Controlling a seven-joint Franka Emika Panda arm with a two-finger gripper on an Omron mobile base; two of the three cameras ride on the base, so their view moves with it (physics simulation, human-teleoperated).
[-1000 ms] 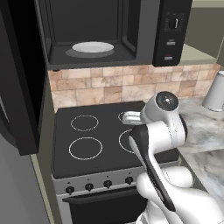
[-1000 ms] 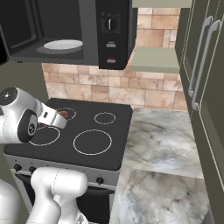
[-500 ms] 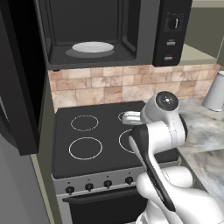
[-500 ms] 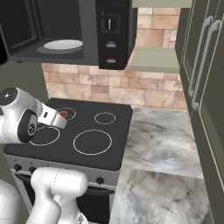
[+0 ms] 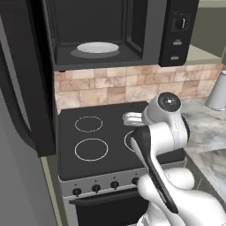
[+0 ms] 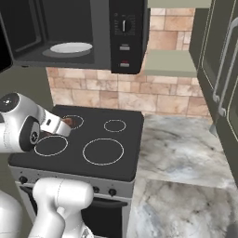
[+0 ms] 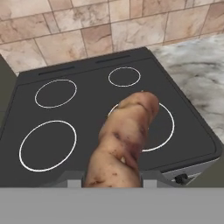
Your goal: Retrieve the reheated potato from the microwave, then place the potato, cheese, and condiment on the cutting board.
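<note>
Tan stone tiles (image 5: 114, 88) back a black glass cooktop (image 5: 101, 145) with four white rings; marbled grey counter (image 6: 186, 153) runs off to its right.

Potato (image 7: 124, 140): brown, blotchy, oblong, pinched in the gripper (image 7: 113, 177) and held above the cooktop, clear of the glass. In the hand view it rises from between the fingertips and covers part of the near right ring. From the right base view it shows as a small brown spot (image 6: 68, 122) at the end of the white hand, over the rear left ring. Fingers pressed against the potato's sides; their tips are mostly hidden behind it, so the exact contact is hard to read.

Microwave (image 6: 93, 32): mounted above the stove, door (image 5: 22, 88) swung wide open to the left. Inside, a pale round plate (image 5: 98, 47) lies flat on the floor of the cavity. Control strip with dial and buttons on its right side.

Arm (image 5: 163, 132): bent low over the front right of the stove, hand pointing toward the back wall.

Further out: stove knobs (image 5: 96, 188) along the front panel; grey cylindrical vessel (image 5: 217, 90) at the counter's far right in the left base view; dark cabinet doors with long handles (image 6: 223, 74) on the right wall.
</note>
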